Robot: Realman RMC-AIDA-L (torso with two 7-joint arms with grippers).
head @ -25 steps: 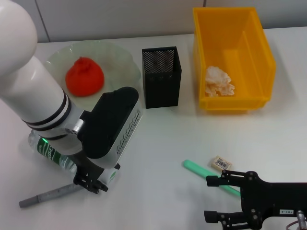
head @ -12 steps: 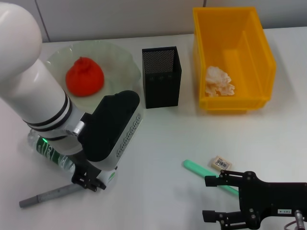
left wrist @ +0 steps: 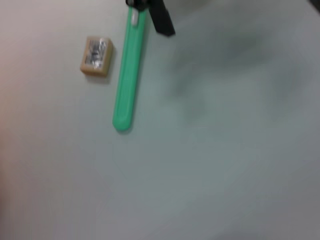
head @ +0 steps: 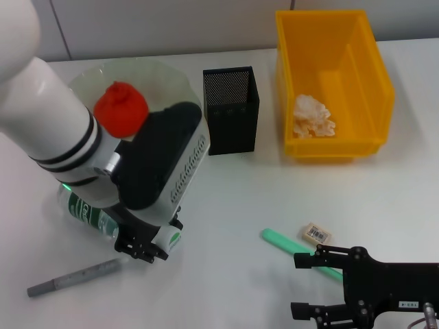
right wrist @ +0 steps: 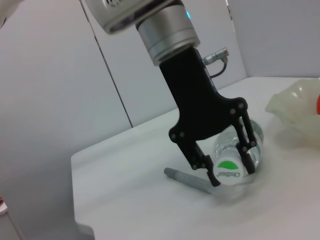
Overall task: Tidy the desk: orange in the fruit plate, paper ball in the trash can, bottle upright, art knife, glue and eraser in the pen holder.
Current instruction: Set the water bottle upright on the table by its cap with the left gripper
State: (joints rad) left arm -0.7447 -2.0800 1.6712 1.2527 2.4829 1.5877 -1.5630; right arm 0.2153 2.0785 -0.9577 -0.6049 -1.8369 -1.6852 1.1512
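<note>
Bare white desk is seen across the centre of the head view; the rear edge runs along the top of the frame against a pale wall.

Left gripper is set low at lower left, its fingers closed onto the white-capped end of the bottle. The bottle is lying on its side, its green-labelled body running up-left under the arm. In the right wrist view the two black fingers are seen on either side of the cap end.

A grey pen-like tool is lying just below-left of that gripper, tilted, apart from the bottle.

Right gripper is parked at the lower right edge, jaws spread wide, nothing held. A green stick is lying partly under its upper finger; the eraser is just beside the stick, not touching.

Fruit plate, upper left: orange inside. Black mesh pen holder, upper centre: contents cannot be told. Yellow bin, upper right: paper ball inside.
</note>
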